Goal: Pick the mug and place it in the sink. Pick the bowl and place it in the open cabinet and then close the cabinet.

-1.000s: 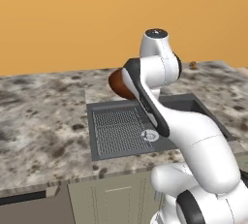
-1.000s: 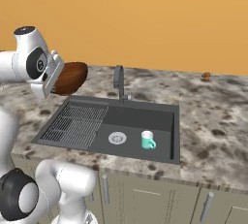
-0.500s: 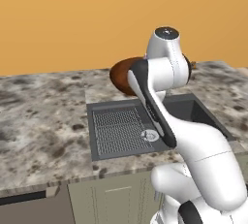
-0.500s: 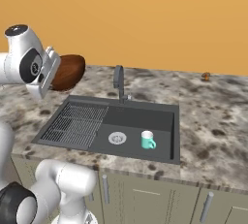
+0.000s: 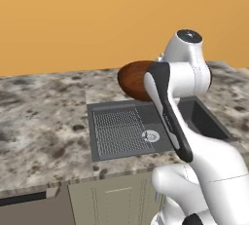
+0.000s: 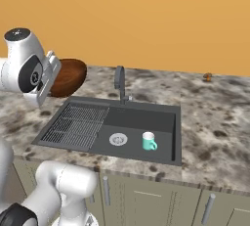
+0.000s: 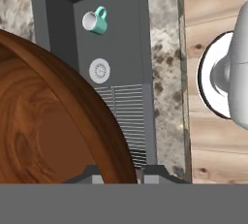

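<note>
A speckled granite counter (image 6: pixel 215 122) carries a dark recessed sink (image 6: pixel 141 118) set near its front edge, a teal mug (image 6: pixel 149 141) standing inside it, and a small brown object (image 6: pixel 207 77) at the back edge.

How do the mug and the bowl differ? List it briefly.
Colour: the mug is teal with a white inside; the bowl is glossy reddish-brown wood.
Place: the mug stands upright on the floor of the sink, beside the drain; the bowl is held up above the counter by the gripper, tilted on edge.
Shape: the mug is small, tall-sided, with a handle; the bowl is wide and shallow, without one.
Both are open vessels.
</note>
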Controlling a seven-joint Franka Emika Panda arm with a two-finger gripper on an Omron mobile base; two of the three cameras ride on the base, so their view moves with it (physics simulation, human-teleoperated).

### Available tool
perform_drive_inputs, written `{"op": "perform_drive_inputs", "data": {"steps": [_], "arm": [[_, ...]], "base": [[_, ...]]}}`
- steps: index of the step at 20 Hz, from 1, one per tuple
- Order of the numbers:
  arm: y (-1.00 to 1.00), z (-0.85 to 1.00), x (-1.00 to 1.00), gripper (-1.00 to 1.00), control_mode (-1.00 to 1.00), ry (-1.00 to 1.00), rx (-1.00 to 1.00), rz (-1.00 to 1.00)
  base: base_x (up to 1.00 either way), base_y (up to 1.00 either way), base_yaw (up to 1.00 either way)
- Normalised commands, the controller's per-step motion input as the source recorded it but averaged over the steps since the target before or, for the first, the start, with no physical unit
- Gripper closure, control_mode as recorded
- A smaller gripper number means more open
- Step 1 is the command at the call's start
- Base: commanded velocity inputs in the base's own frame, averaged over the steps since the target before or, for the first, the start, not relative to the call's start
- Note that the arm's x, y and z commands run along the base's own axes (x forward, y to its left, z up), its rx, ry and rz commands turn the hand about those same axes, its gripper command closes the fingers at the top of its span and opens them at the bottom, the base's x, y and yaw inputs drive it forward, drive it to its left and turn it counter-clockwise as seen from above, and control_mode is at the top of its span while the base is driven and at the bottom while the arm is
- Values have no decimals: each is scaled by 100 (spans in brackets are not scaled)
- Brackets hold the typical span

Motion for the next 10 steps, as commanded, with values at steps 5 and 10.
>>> {"op": "perform_drive_inputs", "data": {"steps": [5, 10], "arm": [[-8, 3, -36, 100, -100, 1, 4, 0], [0, 0, 0, 100, 100, 0, 0, 0]], "base": [[0, 0, 0], [-45, 16, 0]]}}
